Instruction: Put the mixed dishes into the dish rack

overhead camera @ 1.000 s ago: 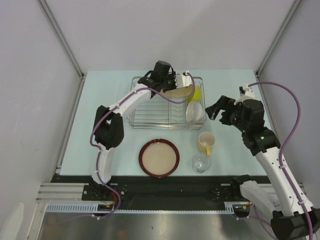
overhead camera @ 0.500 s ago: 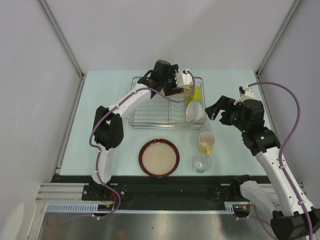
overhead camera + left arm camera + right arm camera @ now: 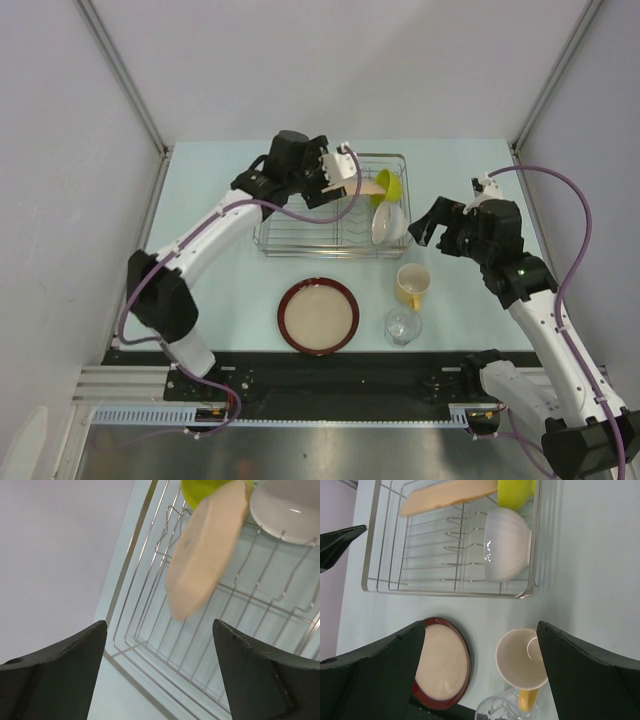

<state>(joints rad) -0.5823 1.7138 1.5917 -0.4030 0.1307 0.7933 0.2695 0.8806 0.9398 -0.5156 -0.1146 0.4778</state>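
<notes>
Left gripper: jaws spread wide with nothing between them; a second ago they were pinched on the rim of the tan plate.
Left arm: has swung back to the left, away from the far right corner of the dish rack.
Tan plate: released, on edge inside the rack, tilted, its top appearing to lean on the lime-green bowl.
White bowl: in the rack, just nearer than the green one.
Right gripper: jaws fully apart, empty, hovering just right of the rack; unchanged.
Still on the table: red-rimmed plate, yellow mug, clear glass, all on the near side of the rack.
Task reading: third dish placed, about half done; the left arm looks free for the next pick.
</notes>
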